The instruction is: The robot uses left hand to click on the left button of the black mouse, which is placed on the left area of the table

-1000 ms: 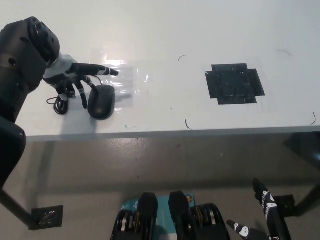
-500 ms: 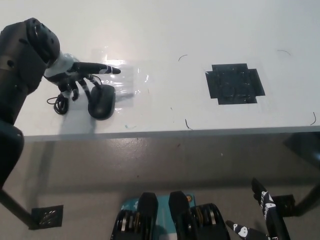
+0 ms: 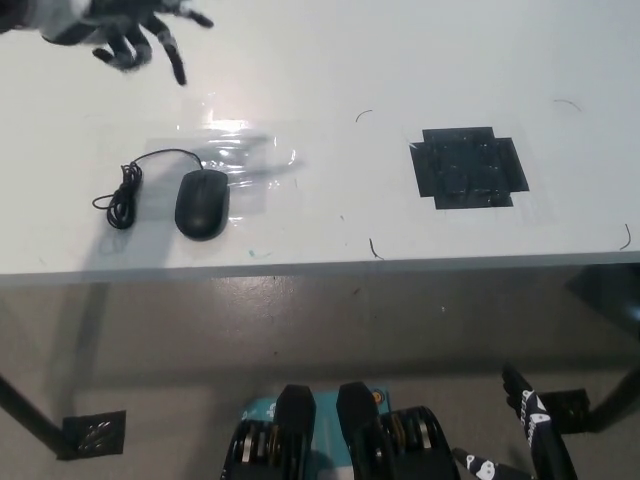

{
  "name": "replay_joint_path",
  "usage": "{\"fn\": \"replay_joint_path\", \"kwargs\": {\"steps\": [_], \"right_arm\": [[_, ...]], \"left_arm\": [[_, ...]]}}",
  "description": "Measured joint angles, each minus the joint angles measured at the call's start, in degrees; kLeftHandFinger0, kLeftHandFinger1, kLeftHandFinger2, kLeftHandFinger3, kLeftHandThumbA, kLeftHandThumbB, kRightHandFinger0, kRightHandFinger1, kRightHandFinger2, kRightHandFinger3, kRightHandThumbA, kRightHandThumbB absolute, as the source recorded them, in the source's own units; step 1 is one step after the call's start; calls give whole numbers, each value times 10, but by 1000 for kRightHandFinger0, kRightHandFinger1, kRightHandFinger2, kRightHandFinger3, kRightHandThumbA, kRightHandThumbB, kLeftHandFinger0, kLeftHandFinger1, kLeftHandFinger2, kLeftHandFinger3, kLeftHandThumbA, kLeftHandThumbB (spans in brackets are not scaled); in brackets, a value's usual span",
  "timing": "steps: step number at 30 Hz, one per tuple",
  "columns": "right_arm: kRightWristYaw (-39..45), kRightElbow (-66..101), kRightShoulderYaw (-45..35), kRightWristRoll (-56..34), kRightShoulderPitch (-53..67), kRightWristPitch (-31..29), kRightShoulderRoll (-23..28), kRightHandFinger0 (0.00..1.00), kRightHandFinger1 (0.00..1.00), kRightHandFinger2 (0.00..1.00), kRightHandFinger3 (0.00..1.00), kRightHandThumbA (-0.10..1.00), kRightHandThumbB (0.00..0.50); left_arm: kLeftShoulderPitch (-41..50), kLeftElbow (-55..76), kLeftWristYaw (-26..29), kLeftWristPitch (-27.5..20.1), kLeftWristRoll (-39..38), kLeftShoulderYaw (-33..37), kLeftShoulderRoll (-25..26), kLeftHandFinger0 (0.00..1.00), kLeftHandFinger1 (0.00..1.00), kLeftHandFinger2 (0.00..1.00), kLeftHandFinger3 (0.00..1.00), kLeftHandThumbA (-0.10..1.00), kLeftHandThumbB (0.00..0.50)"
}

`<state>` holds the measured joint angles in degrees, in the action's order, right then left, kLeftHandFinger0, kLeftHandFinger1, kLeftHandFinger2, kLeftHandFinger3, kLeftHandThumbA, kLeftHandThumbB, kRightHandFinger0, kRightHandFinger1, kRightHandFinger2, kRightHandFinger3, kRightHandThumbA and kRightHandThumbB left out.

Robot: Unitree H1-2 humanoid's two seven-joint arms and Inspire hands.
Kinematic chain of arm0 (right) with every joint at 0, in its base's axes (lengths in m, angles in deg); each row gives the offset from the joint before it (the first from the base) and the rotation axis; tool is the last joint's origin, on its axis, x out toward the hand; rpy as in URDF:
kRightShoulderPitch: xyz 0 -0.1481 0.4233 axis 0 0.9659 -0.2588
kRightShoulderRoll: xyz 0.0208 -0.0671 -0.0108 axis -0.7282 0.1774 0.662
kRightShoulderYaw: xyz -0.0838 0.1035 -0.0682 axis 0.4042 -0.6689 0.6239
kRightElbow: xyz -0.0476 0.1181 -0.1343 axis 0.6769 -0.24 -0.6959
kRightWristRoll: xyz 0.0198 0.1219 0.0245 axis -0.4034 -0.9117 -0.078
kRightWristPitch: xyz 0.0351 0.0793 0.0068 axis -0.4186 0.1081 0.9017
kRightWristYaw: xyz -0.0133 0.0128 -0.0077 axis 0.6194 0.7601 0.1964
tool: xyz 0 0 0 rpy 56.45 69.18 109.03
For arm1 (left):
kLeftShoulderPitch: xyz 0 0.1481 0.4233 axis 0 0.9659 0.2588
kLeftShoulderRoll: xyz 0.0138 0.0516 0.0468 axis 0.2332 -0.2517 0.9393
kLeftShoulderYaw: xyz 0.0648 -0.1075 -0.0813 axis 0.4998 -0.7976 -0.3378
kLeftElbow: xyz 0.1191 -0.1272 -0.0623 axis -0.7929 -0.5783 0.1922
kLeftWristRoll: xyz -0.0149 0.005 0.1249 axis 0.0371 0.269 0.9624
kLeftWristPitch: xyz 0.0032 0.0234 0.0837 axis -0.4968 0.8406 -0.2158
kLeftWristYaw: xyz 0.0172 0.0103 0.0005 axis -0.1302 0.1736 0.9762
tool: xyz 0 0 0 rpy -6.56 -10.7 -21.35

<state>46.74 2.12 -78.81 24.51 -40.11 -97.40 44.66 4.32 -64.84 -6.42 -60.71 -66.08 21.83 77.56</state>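
The black mouse (image 3: 203,203) lies on the left part of the white table (image 3: 320,80), its cable coiled to its left (image 3: 124,196). My white left hand (image 3: 130,30) is raised at the picture's top left, well above and away from the mouse, blurred, with its fingers spread and open. Nothing touches the mouse. My black right hand (image 3: 535,440) hangs at the bottom right, below the table's edge, with fingers apart.
A black taped square (image 3: 468,167) sits on the table's right half. A clear taped patch (image 3: 235,150) shines around the mouse. The table's front edge (image 3: 320,265) runs across the middle, with grey floor below.
My left hand has lifted off from beside the mouse and swung up to the top left corner. The mouse and its cable, earlier partly covered, now show fully. The right hand has barely moved.
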Motion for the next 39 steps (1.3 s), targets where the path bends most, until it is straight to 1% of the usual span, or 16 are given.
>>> {"fn": "replay_joint_path", "kwargs": {"steps": [3, 6, 7, 8, 9, 11, 13, 15, 16, 17, 21, 30, 32, 34, 35, 39], "right_arm": [[0, -3, 0, 0, 2, 0, 0, 1000, 1000, 1000, 1000, 1000, 304], [0, -6, 0, 0, 4, 0, -1, 1000, 1000, 1000, 1000, 1000, 302], [0, -7, 0, 0, 4, 0, 0, 1000, 1000, 1000, 1000, 1000, 300], [0, -8, 0, 0, 5, 0, -1, 1000, 1000, 1000, 1000, 1000, 293], [0, -9, 0, 0, 6, 0, -1, 1000, 1000, 1000, 1000, 1000, 292], [0, -10, 0, 0, 7, 1, -1, 1000, 1000, 1000, 1000, 1000, 286], [0, -11, 1, 0, 8, 1, -2, 1000, 1000, 1000, 1000, 1000, 288], [0, -12, 1, 0, 9, 1, -3, 1000, 1000, 1000, 1000, 1000, 297], [0, -13, 1, 0, 9, 1, -2, 1000, 1000, 1000, 1000, 1000, 296], [0, -14, 1, 0, 9, 1, -3, 1000, 1000, 1000, 1000, 1000, 289], [0, -16, 1, 0, 9, 1, -4, 1000, 1000, 1000, 1000, 1000, 274], [0, -20, 3, -1, 15, 1, -7, 1000, 1000, 1000, 1000, 1000, 279], [0, -20, 3, -1, 17, 1, -7, 1000, 1000, 1000, 1000, 1000, 269], [-1, -21, 4, -1, 19, 1, -8, 1000, 1000, 1000, 1000, 1000, 286], [-1, -22, 4, -1, 20, 1, -8, 1000, 1000, 1000, 1000, 1000, 287], [-1, -24, 4, -1, 20, 1, -11, 1000, 1000, 1000, 1000, 1000, 281]], "left_arm": [[45, 60, 5, 2, -17, -30, 2, 691, 173, 230, 1000, 1000, 284], [136, 139, 16, 4, -40, -64, 2, 493, 179, 294, 1000, 1000, 261], [154, 152, 17, 4, -44, -70, 0, 616, 233, 317, 1000, 1000, 277], [190, 177, 21, 5, -49, -80, -3, 873, 325, 383, 1000, 1000, 313], [223, 203, 24, 5, -56, -90, -8, 953, 397, 473, 1000, 1000, 318], [280, 239, 27, 5, -65, -105, -18, 969, 449, 518, 1000, 1000, 297], [353, 286, 34, 4, -75, -123, -34, 853, 553, 658, 1000, 1000, 253], [414, 320, 41, 2, -83, -138, -50, 951, 861, 975, 1000, 1000, 260], [448, 342, 45, 0, -88, -145, -63, 966, 895, 1000, 1000, 1000, 261], [480, 358, 49, -3, -92, -150, -73, 1000, 1000, 1000, 1000, 1000, 230], [619, 442, 69, -30, -115, -187, -126, 1000, 1000, 1000, 1000, 1000, 154], [841, 547, 110, -117, -144, -258, -259, 1000, 1000, 1000, 1000, 1000, 196], [860, 550, 119, -132, -144, -266, -280, 1000, 1000, 1000, 1000, 1000, 182], [876, 549, 132, -153, -142, -270, -300, 1000, 1000, 1000, 1000, 1000, 207], [881, 546, 139, -162, -141, -270, -307, 1000, 1000, 1000, 1000, 1000, 247], [882, 499, 175, -207, -132, -278, -321, 1000, 1000, 1000, 1000, 1000, 237]]}}
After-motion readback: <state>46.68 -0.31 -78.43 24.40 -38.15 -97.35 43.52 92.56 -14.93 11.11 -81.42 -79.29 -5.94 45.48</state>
